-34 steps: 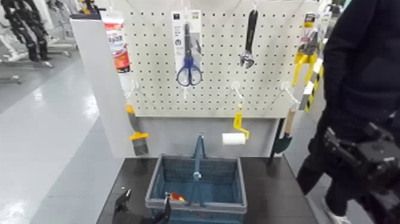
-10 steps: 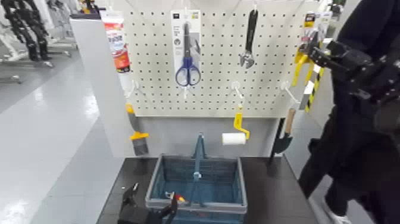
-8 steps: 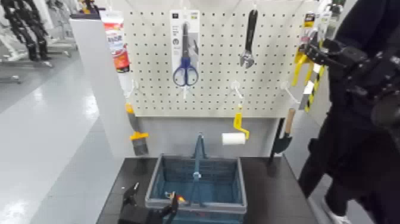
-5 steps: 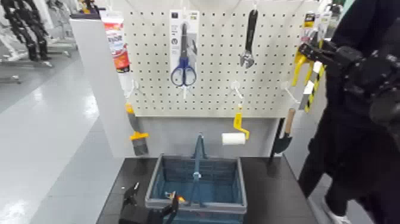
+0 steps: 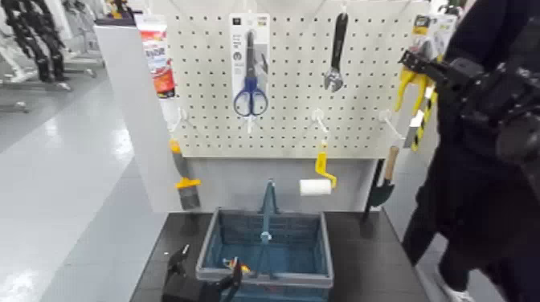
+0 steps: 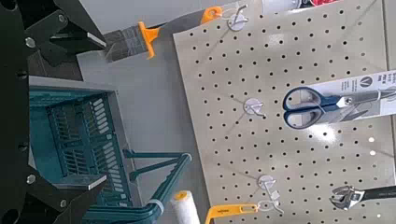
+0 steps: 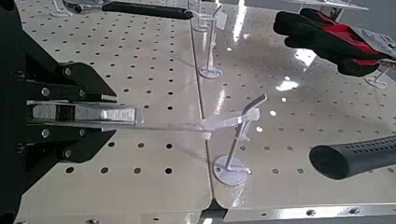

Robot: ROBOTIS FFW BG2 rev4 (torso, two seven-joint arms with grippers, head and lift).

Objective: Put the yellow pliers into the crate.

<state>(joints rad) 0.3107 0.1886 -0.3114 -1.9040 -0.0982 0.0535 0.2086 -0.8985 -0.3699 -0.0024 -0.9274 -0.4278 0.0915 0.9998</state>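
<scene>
My right pincer (image 7: pixel 110 115) is closed on the card (image 7: pixel 168 126) of the yellow pliers (image 5: pixel 403 90), up at the pegboard (image 5: pixel 297 132)'s right side. The card reaches right to the white hook (image 7: pixel 245 119), and I can't tell whether it is free of it. If I pull sideways or down too soon, it could snag, bend or twist out of my grip. I have the pliers' metal body along with the card, but the handles' weight may swing the pack or let it slip. On the way down I could knock the trowel (image 5: pixel 384 183) or paint roller (image 5: pixel 316 187), or catch the crate's hoop handle (image 5: pixel 269 210).

The crate (image 5: pixel 210 241) sits on the counter (image 5: pixel 359 241), a small red-and-yellow item (image 5: pixel 235 265) inside. My left pincer (image 5: pixel 207 269) waits open at its near side.
</scene>
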